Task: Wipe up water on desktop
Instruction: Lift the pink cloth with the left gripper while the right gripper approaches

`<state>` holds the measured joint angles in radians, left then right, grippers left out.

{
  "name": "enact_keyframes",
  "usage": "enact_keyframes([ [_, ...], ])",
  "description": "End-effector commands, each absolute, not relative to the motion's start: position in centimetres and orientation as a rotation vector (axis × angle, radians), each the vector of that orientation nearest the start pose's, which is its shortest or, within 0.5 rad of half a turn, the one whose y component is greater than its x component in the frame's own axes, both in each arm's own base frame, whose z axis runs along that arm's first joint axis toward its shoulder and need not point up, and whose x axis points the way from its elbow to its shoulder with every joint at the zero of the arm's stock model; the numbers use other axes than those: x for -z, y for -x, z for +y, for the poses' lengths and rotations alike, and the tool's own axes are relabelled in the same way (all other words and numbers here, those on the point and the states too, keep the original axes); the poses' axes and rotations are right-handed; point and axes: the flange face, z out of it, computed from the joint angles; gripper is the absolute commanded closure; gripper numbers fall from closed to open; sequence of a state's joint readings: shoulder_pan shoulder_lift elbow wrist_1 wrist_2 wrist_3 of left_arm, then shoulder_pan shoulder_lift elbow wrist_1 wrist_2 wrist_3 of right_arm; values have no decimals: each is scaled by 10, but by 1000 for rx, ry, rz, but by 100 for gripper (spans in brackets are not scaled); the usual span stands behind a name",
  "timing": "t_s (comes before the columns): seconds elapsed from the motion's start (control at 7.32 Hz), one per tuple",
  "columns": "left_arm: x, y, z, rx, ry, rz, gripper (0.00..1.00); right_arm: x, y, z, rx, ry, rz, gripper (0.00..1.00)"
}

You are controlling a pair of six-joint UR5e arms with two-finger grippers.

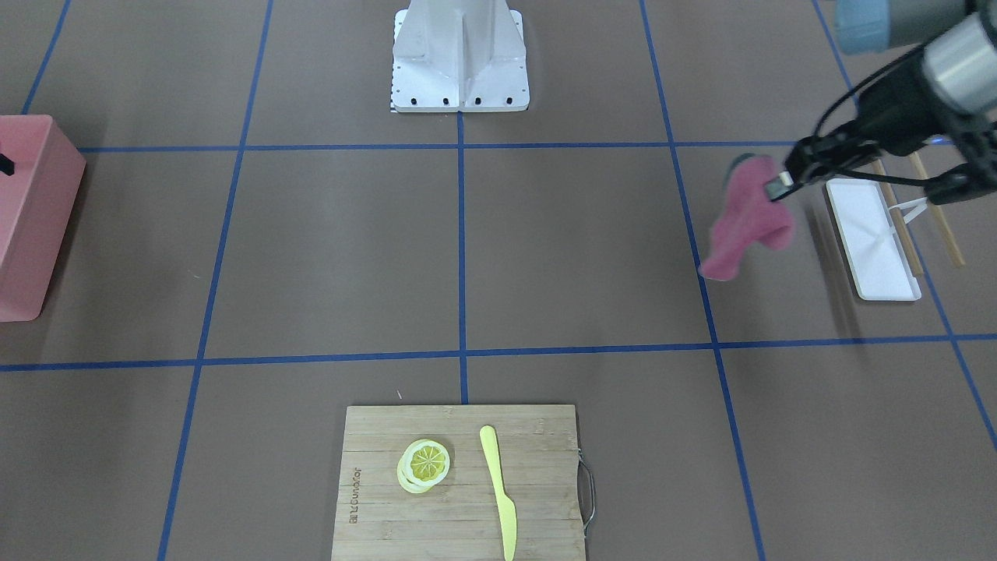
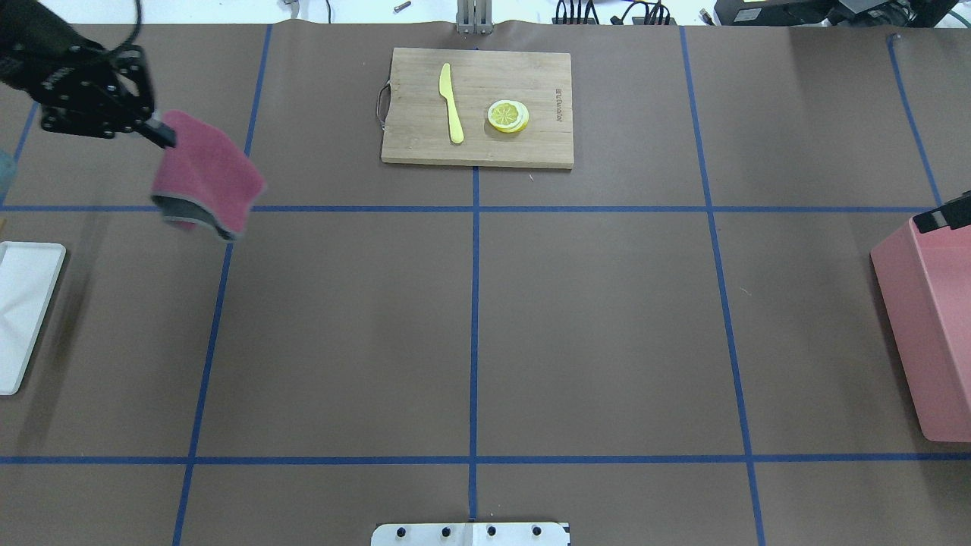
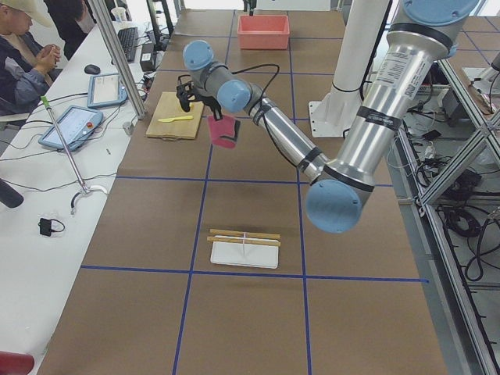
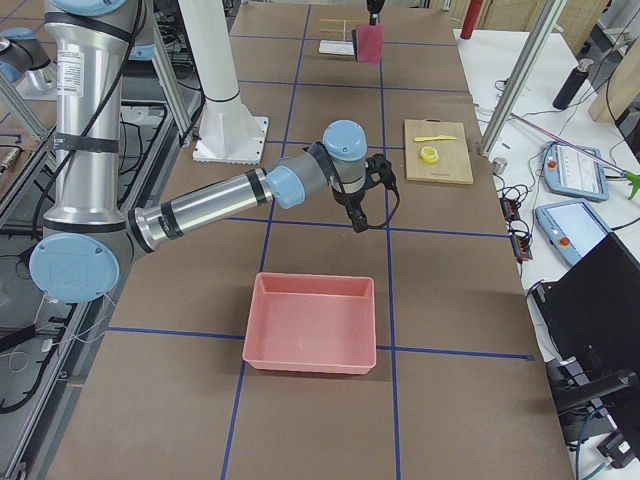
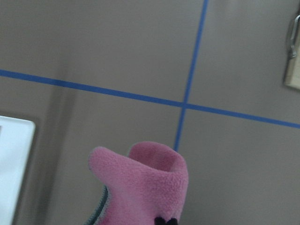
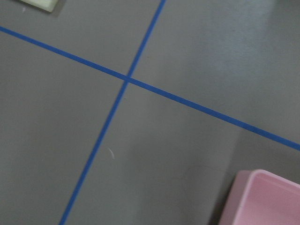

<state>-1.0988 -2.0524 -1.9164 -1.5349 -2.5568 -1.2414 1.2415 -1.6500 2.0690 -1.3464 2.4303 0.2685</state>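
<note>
My left gripper is shut on a corner of a pink cloth, which hangs from it in the air above the desktop. In the overhead view the gripper and cloth are at the far left, over a blue tape line. The cloth fills the bottom of the left wrist view. The brown desktop shows no water that I can make out. My right gripper hovers near the pink bin; it is wide open.
A bamboo cutting board at the far middle carries lemon slices and a yellow knife. A white tray with wooden sticks lies below the left arm. A pink bin stands at the right edge.
</note>
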Motion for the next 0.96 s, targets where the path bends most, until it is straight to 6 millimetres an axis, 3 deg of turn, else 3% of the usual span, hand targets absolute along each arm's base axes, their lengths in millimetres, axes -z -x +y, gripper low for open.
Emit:
enact_keyframes([
  [0.0, -121, -324, -512, 386, 282, 1159, 100, -337, 176, -421, 274, -388, -1060, 0],
  [0.14, -97, -353, -511, 434, 312, 1185, 100, -306, 219, -418, 282, -428, -1063, 0],
  [0.27, -90, -375, -504, 491, 377, 1215, 100, -275, 246, -416, 301, -499, -1068, 0],
  [0.55, -72, -401, -508, 580, 472, 1274, 100, -223, 287, -393, 339, -631, -1090, 0],
  [0.82, -36, -413, -504, 589, 384, 1326, 100, -191, 335, -369, 332, -750, -1071, 0],
])
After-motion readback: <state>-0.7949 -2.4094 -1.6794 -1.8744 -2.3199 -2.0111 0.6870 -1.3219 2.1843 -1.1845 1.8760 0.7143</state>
